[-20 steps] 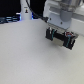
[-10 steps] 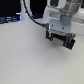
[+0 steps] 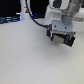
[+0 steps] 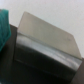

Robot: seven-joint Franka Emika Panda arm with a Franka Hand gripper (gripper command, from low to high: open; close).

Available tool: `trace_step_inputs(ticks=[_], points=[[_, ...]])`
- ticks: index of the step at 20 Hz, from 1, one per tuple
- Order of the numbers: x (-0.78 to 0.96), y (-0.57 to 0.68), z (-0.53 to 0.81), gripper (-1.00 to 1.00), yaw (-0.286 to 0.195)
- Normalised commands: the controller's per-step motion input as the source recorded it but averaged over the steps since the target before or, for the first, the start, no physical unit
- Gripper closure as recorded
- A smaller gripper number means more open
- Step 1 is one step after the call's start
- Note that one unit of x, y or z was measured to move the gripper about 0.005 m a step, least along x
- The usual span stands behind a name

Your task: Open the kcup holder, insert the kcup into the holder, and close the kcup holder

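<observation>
My gripper [image 3: 60,38] hangs at the back of the white table [image 3: 30,60], towards the exterior view's right. Its dark fingers blend with a dark block below them, so I cannot tell their gap. In the wrist view, a blurred boxy unit with a pale shiny top and a dark front, the kcup holder [image 4: 47,42], fills the frame and looks shut. One dark finger shows there. Its teal-green pad [image 4: 4,27] sits at that frame's edge. No pod shows clearly in either view.
The white arm body [image 3: 62,15] and a black cable [image 3: 31,15] rise behind the gripper. Dark equipment [image 3: 10,20] lines the table's far edge at the exterior view's left.
The gripper has shifted slightly towards the exterior view's right and a little higher. The kcup holder has also moved slightly towards the back.
</observation>
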Motion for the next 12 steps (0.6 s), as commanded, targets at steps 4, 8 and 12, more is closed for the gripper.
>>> trace_step_inputs(ticks=[4,8,12], points=[[-0.50,0.39,0.00,-1.00,0.148],[-0.42,0.44,0.00,-1.00,0.124],[-0.43,0.46,0.00,-1.00,0.129]])
